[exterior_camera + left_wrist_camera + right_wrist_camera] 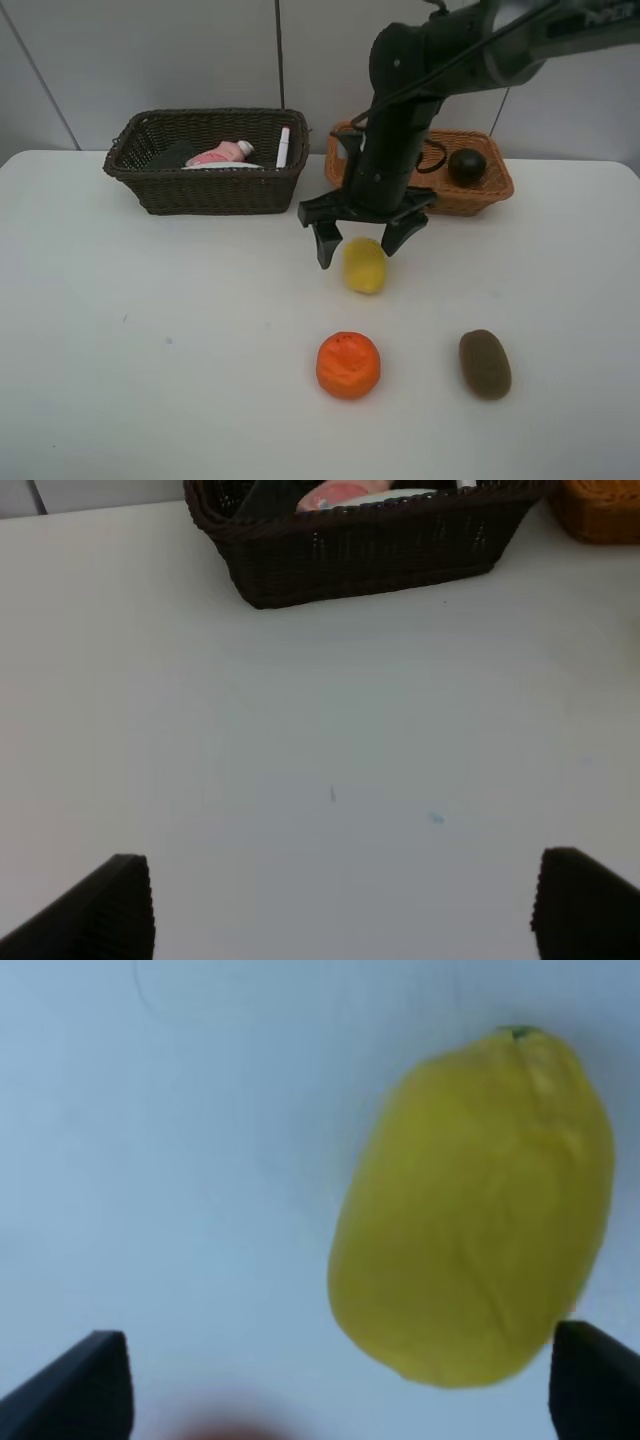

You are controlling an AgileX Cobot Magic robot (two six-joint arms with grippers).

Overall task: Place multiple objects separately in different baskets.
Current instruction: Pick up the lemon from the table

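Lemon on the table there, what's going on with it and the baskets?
The right hand hangs open over the lemon, not gripping it. The orange and kiwi lie on the table. The dark basket holds the pink bottle and marker; the tan basket holds the mangosteen.

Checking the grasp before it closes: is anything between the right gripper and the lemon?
Nothing visible is. The right gripper hangs open over the lemon, with only bare table around it. The lemon sits off-centre, close to one of the jaws. The orange and kiwi lie apart from it.
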